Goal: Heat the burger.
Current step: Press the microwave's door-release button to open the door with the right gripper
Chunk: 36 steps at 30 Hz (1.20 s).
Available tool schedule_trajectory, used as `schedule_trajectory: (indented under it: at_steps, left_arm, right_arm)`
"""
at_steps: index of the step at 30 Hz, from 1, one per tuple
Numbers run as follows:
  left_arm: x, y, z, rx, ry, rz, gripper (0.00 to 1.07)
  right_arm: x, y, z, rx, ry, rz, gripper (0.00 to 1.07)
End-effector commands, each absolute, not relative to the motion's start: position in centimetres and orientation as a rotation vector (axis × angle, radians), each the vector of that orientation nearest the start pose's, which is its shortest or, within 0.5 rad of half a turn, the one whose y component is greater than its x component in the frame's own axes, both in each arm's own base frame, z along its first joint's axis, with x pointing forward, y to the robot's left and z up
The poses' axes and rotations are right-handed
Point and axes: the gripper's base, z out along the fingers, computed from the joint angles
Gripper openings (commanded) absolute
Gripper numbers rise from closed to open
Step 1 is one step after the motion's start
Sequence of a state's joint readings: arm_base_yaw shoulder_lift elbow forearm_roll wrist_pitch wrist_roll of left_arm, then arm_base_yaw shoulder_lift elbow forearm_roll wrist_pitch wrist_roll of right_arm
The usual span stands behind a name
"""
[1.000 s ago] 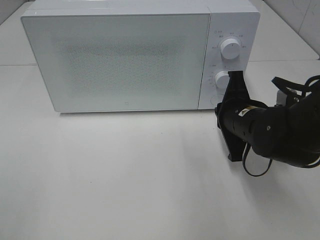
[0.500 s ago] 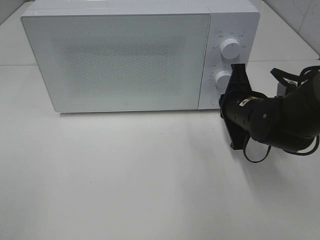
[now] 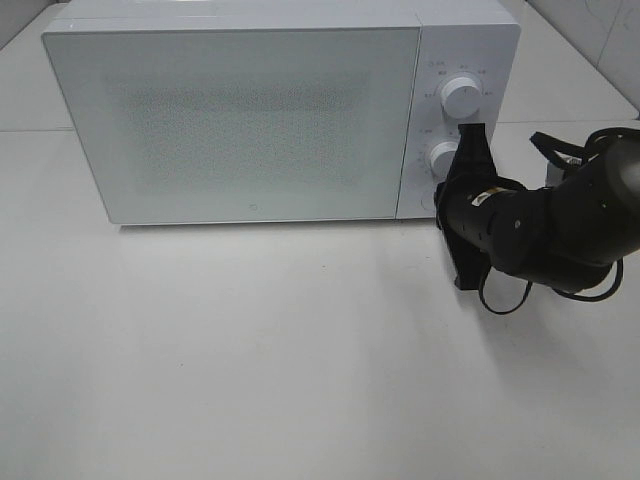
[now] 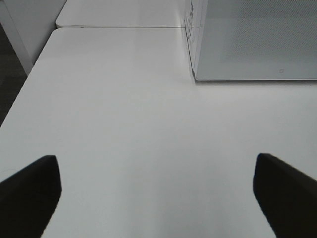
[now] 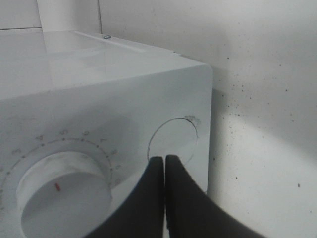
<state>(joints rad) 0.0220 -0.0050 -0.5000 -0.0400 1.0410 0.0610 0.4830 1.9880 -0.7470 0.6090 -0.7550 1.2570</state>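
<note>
The burger is out of view. A white microwave [image 3: 250,120] stands at the back of the table with its door closed. My right gripper [image 3: 440,207] is shut with nothing in it. Its fingertips [image 5: 164,159] sit right in front of the round button [image 5: 173,139] at the bottom of the control panel, beside the lower knob [image 5: 64,191]; whether they touch the button I cannot tell. My left gripper [image 4: 158,198] hangs open over bare table left of the microwave, one finger [image 4: 29,193] at each side of its wrist view.
The control panel carries an upper knob [image 3: 460,95] and a lower knob [image 3: 443,158]. The white table [image 3: 250,350] stretches in front of the microwave. Cables [image 3: 505,295] loop off the right arm. A table edge [image 4: 25,94] drops off beside the left gripper.
The right arm has moved toward the back of the table, bringing its shut gripper higher along the control panel and closer to it. The left gripper stays open.
</note>
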Motion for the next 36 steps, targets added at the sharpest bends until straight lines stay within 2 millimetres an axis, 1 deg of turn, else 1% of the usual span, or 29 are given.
schedule_trajectory:
  at_steps: [1,5,12,18,27,32,33,34,36]
  left_arm:
    - [-0.8,-0.4,27.8,0.039,1.996,0.004,0.98]
    - [-0.8,-0.4,27.8,0.039,1.996,0.004,0.98]
    - [-0.8,-0.4,27.8,0.039,1.996,0.004,0.98]
    - [-0.8,-0.4,27.8,0.039,1.996,0.004,0.98]
    - [-0.8,-0.4,27.8,0.039,1.996,0.004,0.98]
    - [-0.8,-0.4,27.8,0.039,1.996,0.004,0.98]
    - [-0.8,-0.4,27.8,0.039,1.996,0.004,0.98]
    - [-0.8,-0.4,27.8,0.039,1.996,0.004,0.98]
    - [-0.8,-0.4,27.8,0.039,1.996,0.004,0.98]
  right_arm:
    - [32.5,13.0,10.6,1.460,1.583,0.960,0.00]
    - [32.8,13.1,10.4,1.458,1.579,0.961,0.00]
    - [33.8,12.7,9.9,1.464,1.551,0.953,0.00]
    - [34.2,12.8,9.5,1.463,1.549,0.950,0.00]
    - [34.7,12.9,9.5,1.450,1.513,0.960,0.00]
    - [35.0,12.7,10.3,1.395,1.426,0.994,0.00]
    - [35.1,12.6,10.8,1.377,1.364,1.035,0.00]
    - [35.1,12.6,10.8,1.377,1.364,1.035,0.00]
    - [35.2,12.6,11.6,1.344,1.279,1.101,0.00]
